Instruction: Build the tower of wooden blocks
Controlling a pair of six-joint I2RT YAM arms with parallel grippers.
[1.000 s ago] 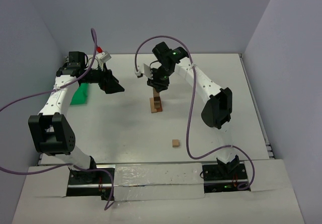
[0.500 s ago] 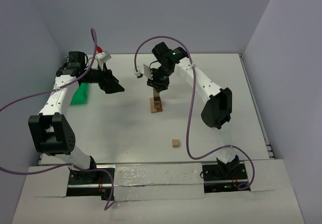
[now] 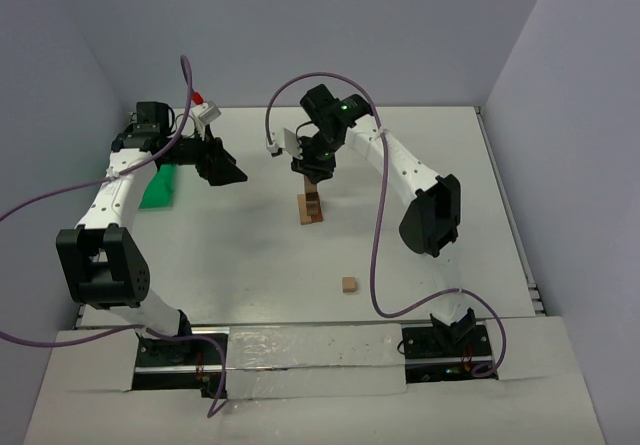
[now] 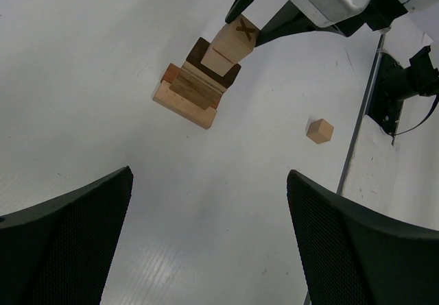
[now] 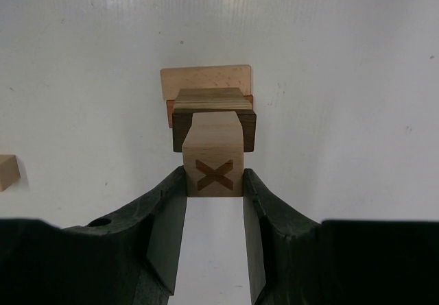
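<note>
The tower [image 3: 311, 208] is a short stack of wood blocks mid-table: a tan base bar [image 5: 206, 81], a striped block [image 5: 212, 99] and a dark brown block [image 5: 180, 131]. Directly above it sits a tan cube marked with an X [image 5: 214, 161], with my right gripper [image 5: 214, 183] shut on its sides. Whether the cube touches the stack I cannot tell. The left wrist view shows the same X cube [image 4: 233, 39] over the stack [image 4: 186, 98]. My left gripper [image 4: 209, 236] hangs open and empty to the left of the tower [image 3: 235, 175]. One loose tan cube [image 3: 348, 285] lies nearer the bases.
A green tray [image 3: 160, 187] lies at the left edge, partly under the left arm. The loose cube [image 4: 319, 131] is also in the left wrist view and at the left edge of the right wrist view [image 5: 7, 171]. Purple cables loop over both arms.
</note>
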